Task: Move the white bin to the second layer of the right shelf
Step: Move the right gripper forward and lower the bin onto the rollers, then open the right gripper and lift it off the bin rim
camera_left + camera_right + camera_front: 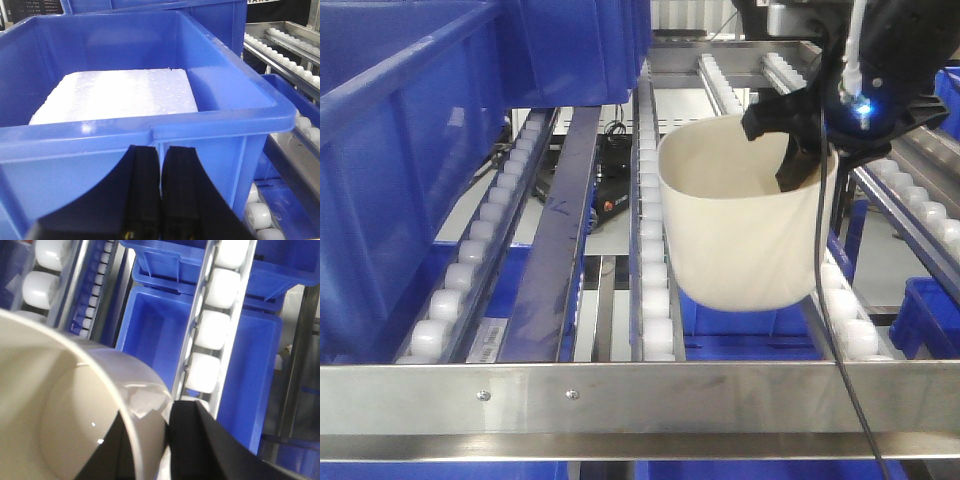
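Front view: one white bin [745, 215] hangs tilted between two roller rails of the right shelf second layer [650, 250], its base below rail level; the right hand [800, 150] grips its far-right rim, one finger inside. One flat steel front bar [640, 397] crosses below.

Left wrist view: the left hand [160, 200] is closed, fingers together, just before one blue crate [150, 132] holding one white foam slab [120, 95].

Right wrist view: the bin's wall sits between the fingers [210, 440]; roller rails and blue crates lie below.

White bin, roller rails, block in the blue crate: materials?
White bin: glossy cream plastic, likely; highlights on its wall. Roller rails: steel channels with white, probably plastic rollers. Block in the blue crate: looks like white foam, grainy matte.
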You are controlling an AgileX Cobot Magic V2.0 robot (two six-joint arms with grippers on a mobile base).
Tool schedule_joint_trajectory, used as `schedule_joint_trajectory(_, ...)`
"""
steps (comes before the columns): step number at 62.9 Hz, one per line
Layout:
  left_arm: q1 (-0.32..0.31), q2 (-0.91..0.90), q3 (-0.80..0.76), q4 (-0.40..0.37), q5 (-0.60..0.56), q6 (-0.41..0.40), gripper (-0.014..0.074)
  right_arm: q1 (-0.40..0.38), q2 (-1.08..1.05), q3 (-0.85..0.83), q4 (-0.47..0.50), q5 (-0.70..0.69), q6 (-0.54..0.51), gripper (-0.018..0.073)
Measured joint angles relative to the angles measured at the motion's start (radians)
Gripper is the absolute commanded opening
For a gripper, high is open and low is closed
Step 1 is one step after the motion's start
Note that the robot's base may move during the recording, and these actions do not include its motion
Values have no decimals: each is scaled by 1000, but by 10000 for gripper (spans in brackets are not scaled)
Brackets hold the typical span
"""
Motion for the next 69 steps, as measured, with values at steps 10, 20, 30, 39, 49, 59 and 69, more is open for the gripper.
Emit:
schedule_joint_trajectory(10, 0, 0, 0, 0, 0, 0, 85, 0, 6, 0, 0, -2, 0, 57)
schedule_joint_trajectory(20, 0, 0, 0, 0, 0, 0, 85, 0, 6, 0, 0, -2, 0, 57)
schedule_joint_trajectory(30, 0, 0, 0, 0, 0, 0, 85, 0, 6, -1, 0, -2, 0, 148)
schedule_joint_trajectory(39, 0, 0, 0, 0, 0, 0, 85, 0, 6, -1, 0, -13, 0, 446)
schedule_joint_trajectory(49, 0, 0, 0, 0, 0, 0, 85, 2, 4, -1, 2, -34, 0, 519)
schedule_joint_trajectory(59, 0, 0, 0, 0, 0, 0, 85, 2, -29, -1, 2, -43, 0, 519)
schedule_joint_trajectory(69, 0, 0, 0, 0, 0, 0, 85, 0, -85, -1, 4, -43, 0, 519)
